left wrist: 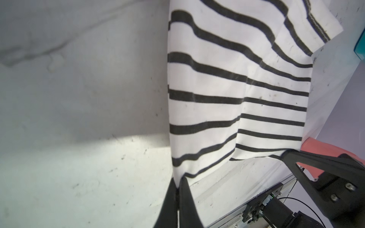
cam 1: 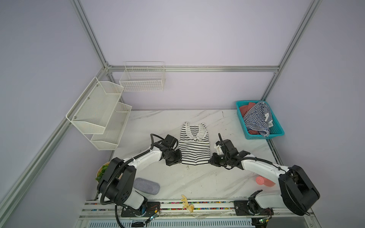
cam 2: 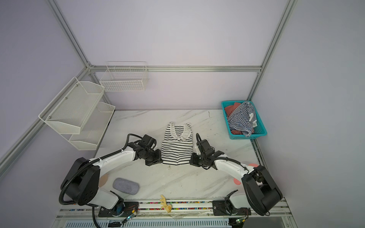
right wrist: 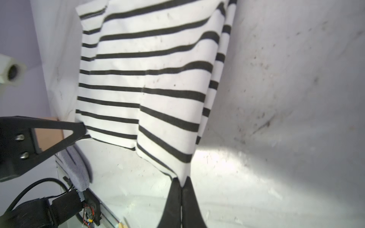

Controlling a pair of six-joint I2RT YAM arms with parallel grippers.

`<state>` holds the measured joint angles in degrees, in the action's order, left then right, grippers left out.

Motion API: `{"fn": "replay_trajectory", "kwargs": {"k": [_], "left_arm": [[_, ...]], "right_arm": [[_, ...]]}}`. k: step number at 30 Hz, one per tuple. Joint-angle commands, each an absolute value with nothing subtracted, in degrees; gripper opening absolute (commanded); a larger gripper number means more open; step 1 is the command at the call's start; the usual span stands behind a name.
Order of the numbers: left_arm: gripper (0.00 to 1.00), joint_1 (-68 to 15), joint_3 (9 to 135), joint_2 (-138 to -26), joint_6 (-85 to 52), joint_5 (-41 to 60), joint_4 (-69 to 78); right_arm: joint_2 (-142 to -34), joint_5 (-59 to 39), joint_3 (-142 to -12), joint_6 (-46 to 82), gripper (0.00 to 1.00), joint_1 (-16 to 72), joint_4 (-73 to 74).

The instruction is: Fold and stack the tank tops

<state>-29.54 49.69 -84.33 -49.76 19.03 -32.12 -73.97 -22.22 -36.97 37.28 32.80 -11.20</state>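
Note:
A white tank top with wide black stripes lies flat in the middle of the marble table, straps toward the back wall. My left gripper is shut on its near left hem corner. My right gripper is shut on the near right hem corner. Both wrist views show the hem cloth pinched between the black fingertips and lifted a little off the table. The navy-and-white tank top lies crumpled in the teal basket at the back right.
A reddish cloth lies under the navy top in the basket. A white mesh shelf and a wire basket hang at the back left. Near the front edge lie a grey pouch, a pink object and a yellow toy.

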Motion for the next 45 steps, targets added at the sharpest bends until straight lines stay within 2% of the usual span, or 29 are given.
{"fn": "replay_trajectory", "kwargs": {"k": [1, 5, 9, 25, 45], "left_arm": [[0.0, -30.8, 46.3, -77.8, -54.7, 17.8, -31.7], [0.0, -31.5, 46.8, -72.7, -58.1, 16.6, -32.6], [0.0, -31.5, 52.3, -71.3, -57.2, 14.2, -35.4], [0.0, -28.0, 78.9, -88.7, -48.8, 12.2, -38.9], [0.0, -22.0, 95.1, -104.2, -46.4, 17.4, -38.6]], "right_arm": [[-66.5, -19.9, -35.2, 43.7, 0.0, 34.1, -11.1], [-61.6, -18.5, -36.7, 43.5, 0.0, 34.3, -15.8], [-61.8, -17.4, -40.7, 42.3, 0.0, 34.3, -19.5], [-76.1, -14.4, -55.5, 39.7, 0.0, 30.9, -19.8], [-91.8, -23.4, -69.6, 32.4, 0.0, 18.6, -16.6]]}}
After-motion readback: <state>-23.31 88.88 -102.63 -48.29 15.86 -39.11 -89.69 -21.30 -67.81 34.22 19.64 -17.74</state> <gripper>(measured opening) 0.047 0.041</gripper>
